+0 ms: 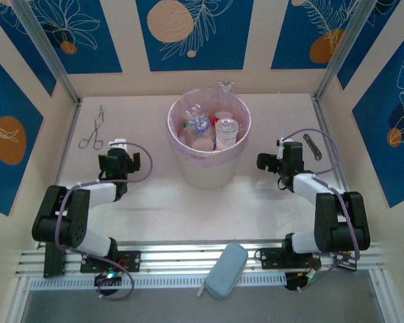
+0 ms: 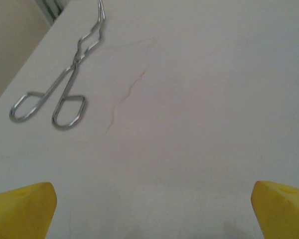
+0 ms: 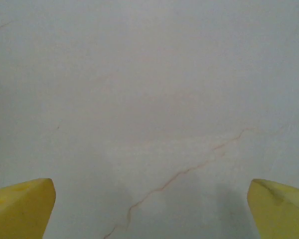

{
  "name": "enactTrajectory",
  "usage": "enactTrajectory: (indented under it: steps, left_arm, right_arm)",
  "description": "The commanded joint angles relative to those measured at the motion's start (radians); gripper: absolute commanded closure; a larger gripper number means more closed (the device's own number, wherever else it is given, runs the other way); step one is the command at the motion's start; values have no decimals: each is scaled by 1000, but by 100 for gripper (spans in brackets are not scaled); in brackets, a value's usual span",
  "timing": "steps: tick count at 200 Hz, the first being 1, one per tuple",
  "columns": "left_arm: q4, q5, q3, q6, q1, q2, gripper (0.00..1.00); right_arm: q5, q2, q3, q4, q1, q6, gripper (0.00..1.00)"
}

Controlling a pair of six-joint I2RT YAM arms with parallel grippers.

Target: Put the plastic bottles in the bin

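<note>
The left tool (image 1: 118, 144) has its yellow fingertips (image 2: 22, 209) spread wide apart with only bare worktop (image 2: 199, 109) between them. It holds nothing. Metal forceps (image 2: 65, 84) lie ahead of it and to its left, handle rings nearest the tool.

The right tool (image 1: 285, 145) is likewise spread wide over the pale, veined worktop, with nothing between its fingertips (image 3: 279, 209). A short dark stick-like thing (image 1: 312, 146) lies just off its right side.

The bin (image 1: 209, 171) stands between the two tools, to the right of the left one, to the left of the right one and a little ahead of both. The plastic bottles (image 1: 215, 128) are piled inside it, clear ones with red and blue showing.

A grey-blue pouch (image 1: 227, 270) lies well behind both tools, on the rail between the arm bases.
</note>
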Motion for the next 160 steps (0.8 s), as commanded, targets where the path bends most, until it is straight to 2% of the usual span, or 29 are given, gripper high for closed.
enactTrajectory:
  steps: [1, 21, 50, 59, 69, 80, 94, 106, 117, 160]
  left_arm:
    - [141, 41, -15, 38, 18, 27, 0]
    - [181, 69, -34, 47, 18, 29, 0]
    - [241, 105, -63, 56, 19, 37, 0]
    - [302, 128, -94, 56, 24, 51, 0]
    - [432, 129, -121, 79, 22, 104, 0]
    - [315, 137, -104, 57, 24, 63, 0]
    - [383, 134, -109, 66, 26, 89, 0]
    - [359, 139, -107, 58, 28, 81, 0]
    - [356, 140, -106, 56, 31, 82, 0]
    - [356, 148, -105, 52, 36, 82, 0]
  right_arm:
    - [46, -12, -52, 263, 0, -51, 1]
    - [45, -13, -96, 385, -9, -45, 1]
    - [-10, 1, -105, 426, -29, -7, 1]
    - [-28, 28, -128, 518, -28, -5, 1]
    - [-4, 73, -122, 533, -19, -1, 1]
    - [-22, 109, -117, 572, -17, -13, 1]
    - [-26, 119, -126, 578, -12, -19, 1]
    - [-28, 149, -164, 691, -13, -21, 1]
    - [-28, 136, -156, 650, -11, -21, 1]
    - [-29, 143, -159, 670, -12, -22, 1]
